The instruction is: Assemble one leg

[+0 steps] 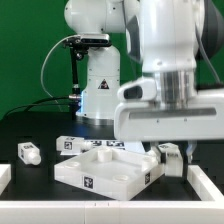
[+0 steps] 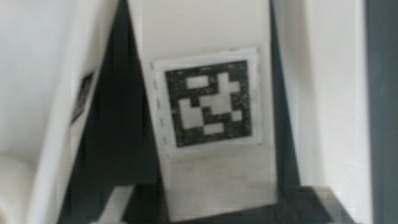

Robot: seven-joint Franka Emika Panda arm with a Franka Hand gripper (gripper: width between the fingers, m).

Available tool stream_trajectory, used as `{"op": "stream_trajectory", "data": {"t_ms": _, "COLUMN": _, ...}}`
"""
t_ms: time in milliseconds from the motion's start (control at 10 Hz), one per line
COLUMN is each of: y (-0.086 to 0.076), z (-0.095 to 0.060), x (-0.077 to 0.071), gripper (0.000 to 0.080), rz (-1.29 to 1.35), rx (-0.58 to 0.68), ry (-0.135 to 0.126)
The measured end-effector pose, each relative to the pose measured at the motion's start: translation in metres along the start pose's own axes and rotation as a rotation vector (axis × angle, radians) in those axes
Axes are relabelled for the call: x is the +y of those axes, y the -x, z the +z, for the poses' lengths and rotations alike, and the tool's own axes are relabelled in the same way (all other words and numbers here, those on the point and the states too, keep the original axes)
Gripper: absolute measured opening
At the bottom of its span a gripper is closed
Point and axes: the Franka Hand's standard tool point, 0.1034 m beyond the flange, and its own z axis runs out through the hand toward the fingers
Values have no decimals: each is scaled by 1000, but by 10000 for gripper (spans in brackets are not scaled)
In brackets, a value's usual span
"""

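White tray piece [image 1: 100,172] is lying on the black table [image 1: 30,130] | hand [image 1: 171,148] is hanging low at its corner toward the exterior view's right, over a tagged leg [image 1: 169,156]; grip: cannot tell | wrist view is showing this leg [image 2: 214,105] upright, close | second leg [image 1: 28,152] and third leg [image 1: 72,145] are lying leftward | white robot base [image 1: 100,85] is standing behind.

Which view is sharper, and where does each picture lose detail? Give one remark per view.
Exterior view: even light, the white tray-like piece fairly crisp, but the near arm is a bright, soft mass. Wrist view: the leg fills the middle of the frame, its tag blurred, edges smeared.
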Motion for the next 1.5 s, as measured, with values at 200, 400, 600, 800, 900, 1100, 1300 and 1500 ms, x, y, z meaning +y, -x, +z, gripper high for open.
{"op": "stream_trajectory", "data": {"t_ms": 200, "y": 10, "z": -24, "x": -4, "gripper": 281, "rz": 13, "rx": 2, "ry": -6}}
{"op": "stream_trajectory", "data": {"t_ms": 400, "y": 20, "z": -33, "x": -14, "gripper": 281, "rz": 2, "rx": 8, "ry": -6}}
{"op": "stream_trajectory", "data": {"t_ms": 600, "y": 20, "z": -32, "x": -15, "gripper": 281, "rz": 2, "rx": 6, "ry": -6}}
{"op": "stream_trajectory", "data": {"t_ms": 800, "y": 53, "z": -17, "x": -40, "gripper": 281, "rz": 32, "rx": 45, "ry": -15}}
{"op": "stream_trajectory", "data": {"t_ms": 900, "y": 81, "z": -3, "x": -50, "gripper": 281, "rz": 32, "rx": 46, "ry": -11}}
{"op": "stream_trajectory", "data": {"t_ms": 1100, "y": 86, "z": 2, "x": -51, "gripper": 281, "rz": 24, "rx": 42, "ry": -10}}
{"op": "stream_trajectory", "data": {"t_ms": 1300, "y": 88, "z": 5, "x": -53, "gripper": 281, "rz": 30, "rx": 52, "ry": -14}}
{"op": "stream_trajectory", "data": {"t_ms": 1500, "y": 109, "z": 29, "x": -55, "gripper": 281, "rz": 14, "rx": 37, "ry": -4}}
